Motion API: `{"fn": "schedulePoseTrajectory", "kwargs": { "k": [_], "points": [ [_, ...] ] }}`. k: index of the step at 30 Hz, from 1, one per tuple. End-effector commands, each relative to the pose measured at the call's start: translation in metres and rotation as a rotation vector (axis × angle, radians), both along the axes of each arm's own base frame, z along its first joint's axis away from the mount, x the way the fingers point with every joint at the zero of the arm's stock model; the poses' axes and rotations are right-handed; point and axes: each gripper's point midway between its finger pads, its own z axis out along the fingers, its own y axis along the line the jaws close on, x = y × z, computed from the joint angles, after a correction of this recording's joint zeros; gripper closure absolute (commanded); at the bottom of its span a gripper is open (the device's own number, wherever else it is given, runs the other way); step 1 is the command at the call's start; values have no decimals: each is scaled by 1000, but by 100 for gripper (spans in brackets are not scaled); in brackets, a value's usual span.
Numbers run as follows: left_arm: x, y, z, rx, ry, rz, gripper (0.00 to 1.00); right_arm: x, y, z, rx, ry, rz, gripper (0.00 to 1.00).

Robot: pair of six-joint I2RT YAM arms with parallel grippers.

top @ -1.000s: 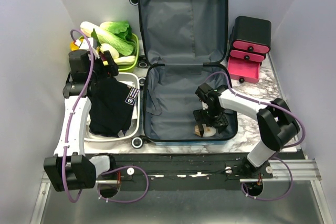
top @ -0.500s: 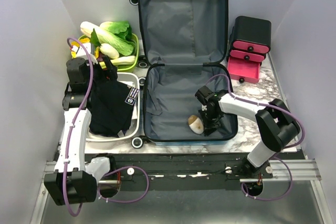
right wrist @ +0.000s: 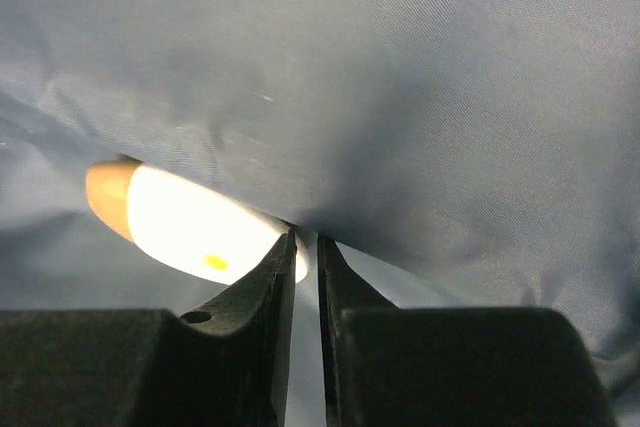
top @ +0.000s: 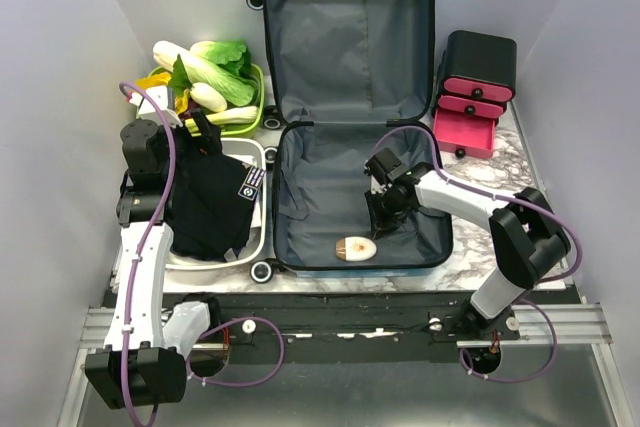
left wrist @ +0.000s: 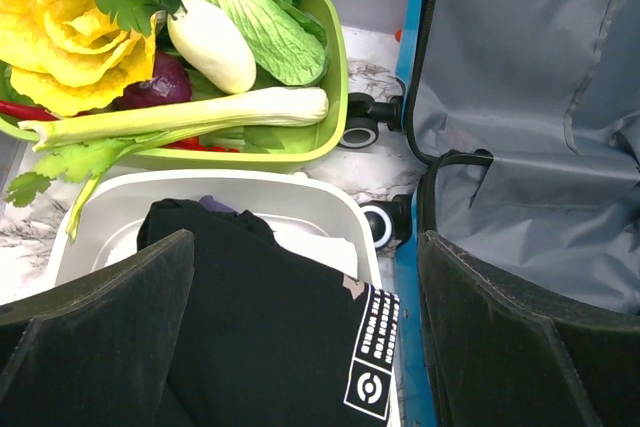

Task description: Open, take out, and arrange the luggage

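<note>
**A:** Where is the luggage?

**B:** The luggage [top: 350,47] lies flat and wide open in the middle of the marble table [top: 518,152]. Its lid is toward the far side, and the grey lining faces up in both halves.

**A:** And your right gripper?

**B:** My right gripper [right wrist: 306,237] is down inside the luggage's near half, toward its right wall. Its fingers are drawn almost together, with only a thin slit between them, and the tips are against a fold of the lining. Whether they pinch the cloth I cannot tell.

**A:** Anything else in the luggage?

**B:** A white egg-shaped thing [right wrist: 190,227] with a tan end lies on the lining of the near half, close to the front wall. It is partly under that fold, right at my fingertips.

**A:** The left gripper?

**B:** My left gripper [left wrist: 305,247] hangs just left of the luggage's near half, fingers spread wide with nothing in them. Under it is a white bin [left wrist: 200,184], which stands right beside the luggage's left wall. A black garment [left wrist: 260,337] is heaped in the bin.

**A:** What else stands around the luggage?

**B:** Left of the hinge, by the wheels, there is a green tray [left wrist: 335,77] of vegetables. Right of the hinge is a black box with pink drawers [top: 478,72], its lowest drawer pulled out.
</note>
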Motion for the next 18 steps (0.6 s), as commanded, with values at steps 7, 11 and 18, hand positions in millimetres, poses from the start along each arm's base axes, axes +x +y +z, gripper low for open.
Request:
{"fn": "schedulePoseTrajectory", "kwargs": {
  "k": [7, 11, 18],
  "points": [
    [5, 6, -2, -1, 2, 25, 1, 23, 25, 52, 169, -236, 325, 38],
    [9, 5, -4, -11, 15, 22, 1, 2, 29, 45, 164, -152, 312, 13],
    [12, 6, -10, -6, 31, 21, 1, -19, 41, 30, 122, -49, 300, 5]
  ]
}}
